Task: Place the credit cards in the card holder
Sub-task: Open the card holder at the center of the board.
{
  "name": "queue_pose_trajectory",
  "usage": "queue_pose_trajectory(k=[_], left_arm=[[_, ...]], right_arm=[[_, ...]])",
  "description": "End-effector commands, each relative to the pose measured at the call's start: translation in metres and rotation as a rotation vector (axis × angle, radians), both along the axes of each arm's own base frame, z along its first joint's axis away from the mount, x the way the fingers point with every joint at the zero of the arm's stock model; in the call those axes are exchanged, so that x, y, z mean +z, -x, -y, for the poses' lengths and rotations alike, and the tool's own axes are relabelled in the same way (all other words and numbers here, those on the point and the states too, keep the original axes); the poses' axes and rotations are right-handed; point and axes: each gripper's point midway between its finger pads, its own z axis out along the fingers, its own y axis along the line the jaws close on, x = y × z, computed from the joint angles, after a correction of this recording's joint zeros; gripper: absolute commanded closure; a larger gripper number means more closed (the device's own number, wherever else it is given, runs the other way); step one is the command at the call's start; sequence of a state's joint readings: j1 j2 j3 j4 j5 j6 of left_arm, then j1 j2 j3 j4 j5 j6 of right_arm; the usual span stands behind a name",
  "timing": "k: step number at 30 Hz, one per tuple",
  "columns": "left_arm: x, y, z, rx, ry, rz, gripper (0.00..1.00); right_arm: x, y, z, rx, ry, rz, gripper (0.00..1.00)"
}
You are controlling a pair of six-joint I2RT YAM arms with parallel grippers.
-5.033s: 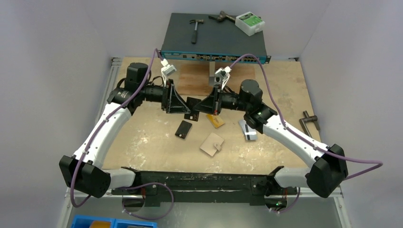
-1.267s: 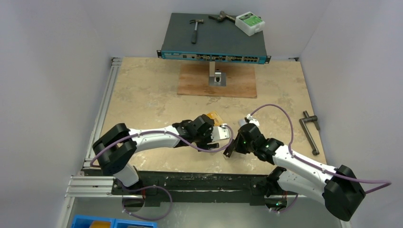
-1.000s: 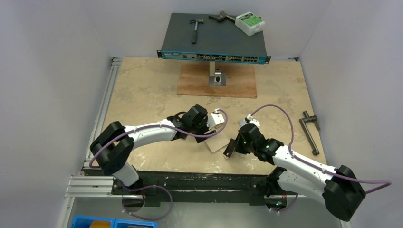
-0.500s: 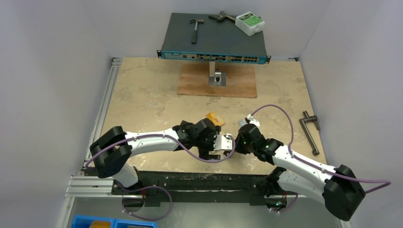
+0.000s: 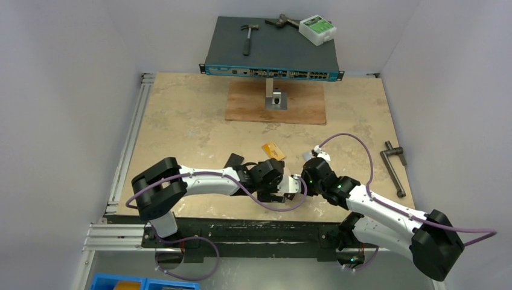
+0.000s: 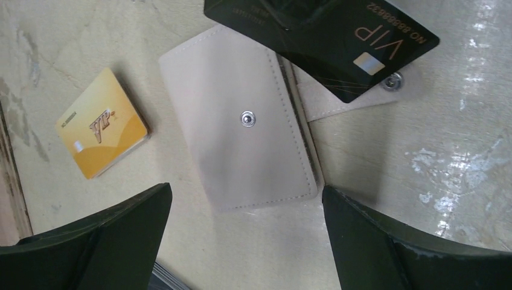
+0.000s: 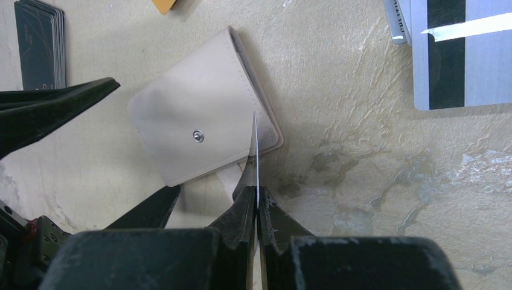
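Card holder [image 6: 238, 139], a small beige-tan stitched folding wallet, lies folded shut and flat on the mottled tan table [image 5: 181, 121], near the front edge and between the two arms. Its snap tab [image 6: 320, 104] is unfastened and sticks out from one side onto the table. The metal stud [image 6: 246, 119] on the top face is bare. Left gripper [image 6: 246, 196] hangs over the holder with its fingers [image 6: 90, 241] spread wide, one to each side, gripping nothing. Right gripper [image 7: 255, 193] has its fingers pressed together on the black VIP card [image 6: 344, 45], a thin glossy plastic rectangle with rounded corners. This card shows edge-on in the right wrist view and face-on in the left wrist view. There it overlaps the holder's tab-side edge and part of the tab. Cannot tell whether it touches the holder. Orange-yellow plastic card [image 6: 101, 131] lies flat on the table near the holder's opposite side, not touching it. A stack of dark cards [image 7: 39, 42] lies further out on that side. Silver-grey cards with a dark stripe [image 7: 447, 54] lie well apart on the right gripper's side.
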State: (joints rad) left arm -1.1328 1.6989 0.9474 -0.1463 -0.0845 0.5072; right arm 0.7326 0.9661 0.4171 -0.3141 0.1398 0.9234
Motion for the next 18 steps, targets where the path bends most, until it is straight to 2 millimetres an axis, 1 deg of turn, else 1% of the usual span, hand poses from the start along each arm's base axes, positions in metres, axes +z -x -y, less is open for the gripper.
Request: queue_pose_trajectory(k=[1,7,9,12,14,18], left_arm=[[0.03,-0.025,0.016,0.078,0.09,0.079,0.05],[0.033,-0.014,0.019,0.085,0.111,-0.02,0.06],[0.034,-0.015,0.018,0.099,0.12,-0.04,0.07],[0.039,-0.023,0.018,0.124,0.136,-0.017,0.08],[0.038,-0.024,0.017,0.126,0.133,-0.017,0.08],[0.03,-0.01,0.016,0.099,0.115,-0.072,0.06]], right_arm=[[-0.01,0.002,0.014,-0.031,0.057,-0.004,1.0],[-0.01,0.002,0.013,-0.03,0.058,-0.006,1.0],[-0.01,0.002,0.014,-0.031,0.059,-0.005,1.0],[-0.009,0.002,0.015,-0.034,0.059,-0.002,1.0],[-0.009,0.001,0.015,-0.038,0.06,0.0,1.0],[-0.009,0.001,0.016,-0.041,0.064,0.001,1.0]])
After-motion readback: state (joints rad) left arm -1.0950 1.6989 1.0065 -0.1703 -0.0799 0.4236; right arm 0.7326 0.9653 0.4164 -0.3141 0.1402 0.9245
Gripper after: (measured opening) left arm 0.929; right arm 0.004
